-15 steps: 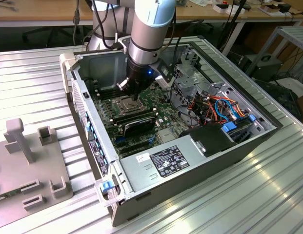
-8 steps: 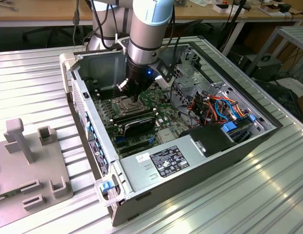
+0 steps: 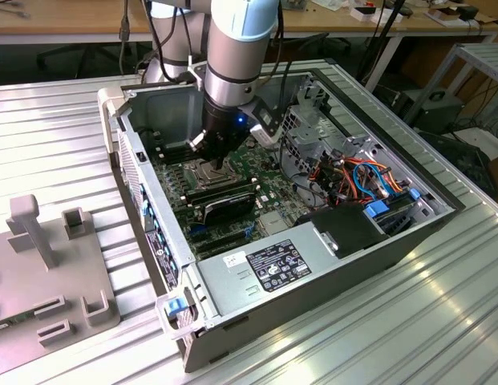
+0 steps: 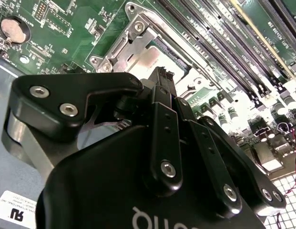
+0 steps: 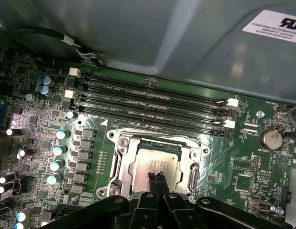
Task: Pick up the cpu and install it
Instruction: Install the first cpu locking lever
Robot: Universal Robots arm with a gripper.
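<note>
Black claw (image 5: 157,179) fingers pressed together, I see them over the cpu (image 5: 155,164) in its socket; the exterior view adds the computer case (image 3: 329,265).

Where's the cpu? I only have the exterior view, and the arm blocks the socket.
Observer: In the first wrist view the cpu lies flat inside the socket frame, silver top up.
Operator: Tool holding it?
Observer: No. The tool sits over one edge of the cpu, its fingertips closed side by side with nothing between them.
Operator: Touching the chip?
Observer: Cannot tell. In both wrist views the tips overlap the silver top, but neither shows contact or a gap.
</note>
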